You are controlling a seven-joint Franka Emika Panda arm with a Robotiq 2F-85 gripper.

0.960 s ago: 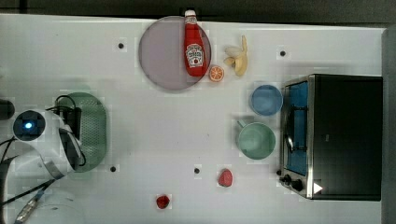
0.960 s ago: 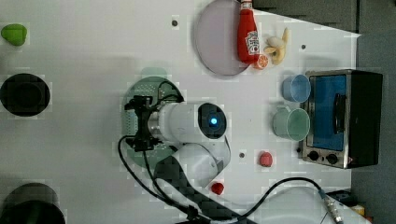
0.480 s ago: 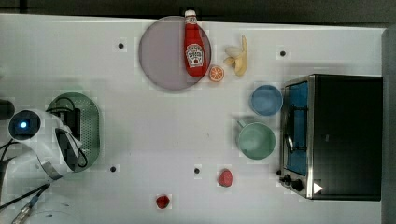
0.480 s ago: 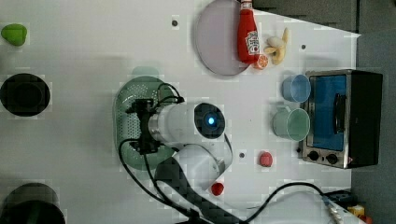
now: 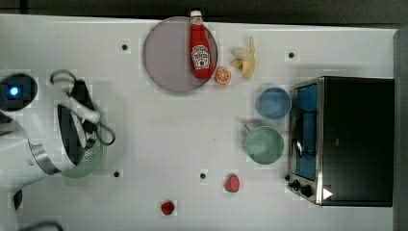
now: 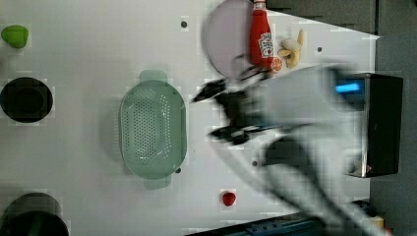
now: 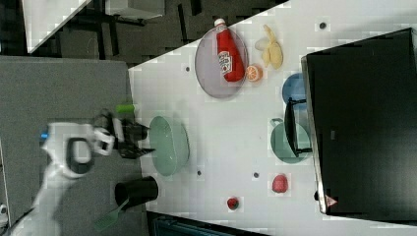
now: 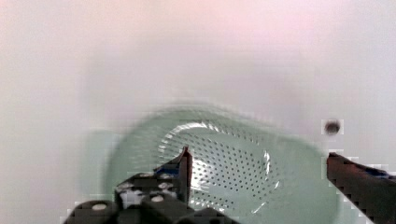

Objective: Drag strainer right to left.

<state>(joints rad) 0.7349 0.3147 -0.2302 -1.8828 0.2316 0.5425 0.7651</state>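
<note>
**Strainer at table's end, claw wide and holding nothing**

Strainer (image 6: 153, 129): pale mint-green, oblong, perforated, upright on the white table (image 5: 159, 144). In the top view it sits at the table's left end, nearer the bottom edge than the top, and is mostly covered by the arm (image 5: 29, 159). In the right view it lies at the table's left edge. Left view shows it fully exposed, with small tabs at both ends.

Gripper (image 8: 257, 172): spread wide, empty. The wrist view shows one dark finger (image 8: 180, 170) over the strainer's holed basin and the other beyond its rim; whether either touches the plastic, I cannot tell. In the right view the gripper (image 7: 140, 140) sits just beside the strainer, out past the table's left edge. In the left view the arm is blurred.

Rest of table, top view: grey plate (image 5: 163, 57) at the top edge carrying a ketchup bottle (image 5: 200, 45); banana (image 5: 244, 60) beside it. Blue bowl (image 5: 273, 103) and green mug (image 5: 264, 144) stand against the toaster oven (image 5: 351, 139) at the right end.
</note>
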